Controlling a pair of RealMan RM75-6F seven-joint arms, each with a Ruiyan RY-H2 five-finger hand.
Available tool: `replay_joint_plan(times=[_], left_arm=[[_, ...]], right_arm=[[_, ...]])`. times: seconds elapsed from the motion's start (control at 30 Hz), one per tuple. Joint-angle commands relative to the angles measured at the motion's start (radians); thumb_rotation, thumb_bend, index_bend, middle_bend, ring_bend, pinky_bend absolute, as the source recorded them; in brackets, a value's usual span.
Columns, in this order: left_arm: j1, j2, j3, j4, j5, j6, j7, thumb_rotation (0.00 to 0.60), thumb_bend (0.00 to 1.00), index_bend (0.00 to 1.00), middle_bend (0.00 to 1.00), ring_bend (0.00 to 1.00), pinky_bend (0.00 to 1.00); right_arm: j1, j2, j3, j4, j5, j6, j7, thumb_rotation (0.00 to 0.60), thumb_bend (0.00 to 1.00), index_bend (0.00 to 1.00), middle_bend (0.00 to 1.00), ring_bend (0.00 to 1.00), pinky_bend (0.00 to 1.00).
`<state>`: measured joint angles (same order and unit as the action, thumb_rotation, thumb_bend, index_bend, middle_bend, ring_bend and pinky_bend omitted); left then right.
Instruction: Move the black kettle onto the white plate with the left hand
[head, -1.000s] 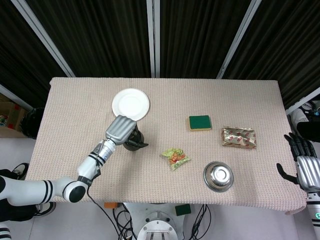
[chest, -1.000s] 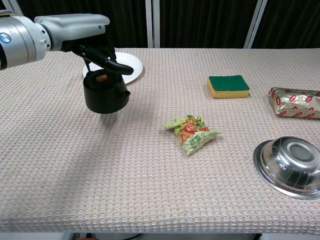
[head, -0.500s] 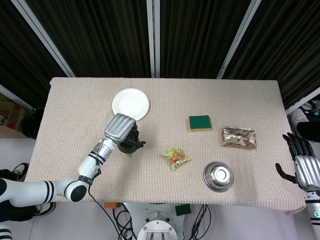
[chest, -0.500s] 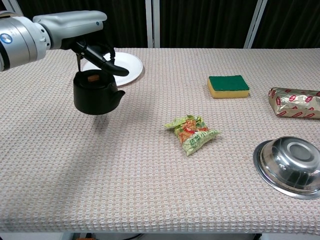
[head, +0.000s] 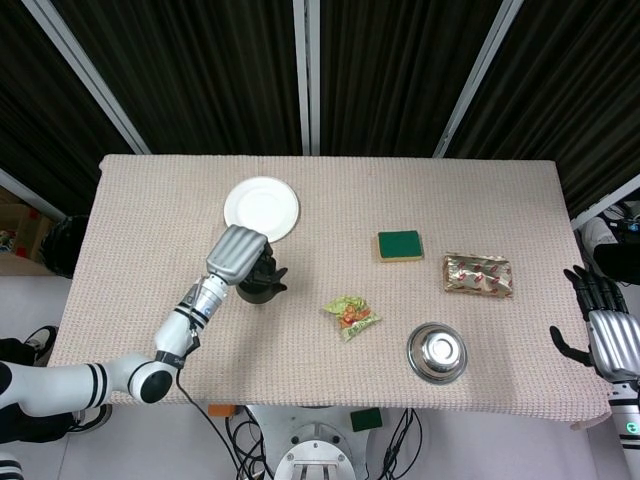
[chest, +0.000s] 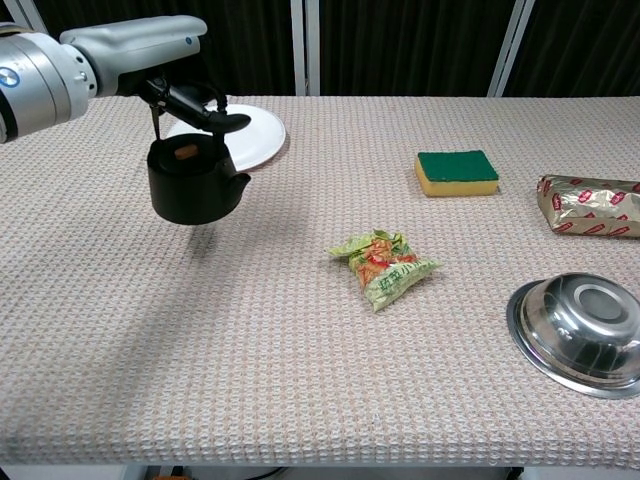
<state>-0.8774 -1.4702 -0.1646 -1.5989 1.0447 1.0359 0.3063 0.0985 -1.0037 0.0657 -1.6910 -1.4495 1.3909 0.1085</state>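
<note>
Head view: carried a little further toward the upper left of the frame over the past second, the round black kettle (head: 262, 283), hanging under the silver left hand (head: 237, 254) with fingers hooked on its handle. Just below the round white plate (head: 261, 208), not yet over it; transport judged about halfway done. At the right edge, off the woven beige tabletop (head: 480, 200), the right hand (head: 605, 335), fingers apart, grasping nothing. Mid-frame: green sponge (head: 399, 244), crinkled green snack packet (head: 350, 316), shiny foil-wrapped pack (head: 478, 275), steel bowl (head: 437, 352).

Chest view: lifted off the tabletop in the upper left, the kettle (chest: 192, 182), shadow beneath, dark fingers (chest: 195, 106) curled round the handle. Behind it, partly hidden, the plate (chest: 257, 135). Nothing between the two; other objects well apart to the right.
</note>
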Motion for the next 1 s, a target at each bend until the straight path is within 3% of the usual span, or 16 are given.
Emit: replay_joint_plan(times=[0.03,0.23,1.0], left_arm=[[0.003,-0.002,-0.003,0.001,0.002,0.0,0.0,0.456,0.31,1.0,1.0,1.0,0.72],[0.013,-0.008,-0.011,0.001,0.015,0.007,0.002,0.59,0.32,1.0,1.0,1.0,0.73],[0.046,-0.047,-0.025,0.066,0.166,0.093,0.002,0.6,0.37,1.0,1.0,1.0,0.75]], right_arm=[[0.0,0.0,-0.001,0.0,0.0,-0.001,0.0,0.6,0.33,0.0,0.0,0.0,0.0],[0.0,0.001,-0.001,-0.001,-0.001,0.001,0.0,0.6,0.33,0.0,0.0,0.0,0.0],[0.001,0.0,-0.002,-0.003,-0.001,0.0,-0.006,0.6,0.33,0.0,0.0,0.0,0.0]])
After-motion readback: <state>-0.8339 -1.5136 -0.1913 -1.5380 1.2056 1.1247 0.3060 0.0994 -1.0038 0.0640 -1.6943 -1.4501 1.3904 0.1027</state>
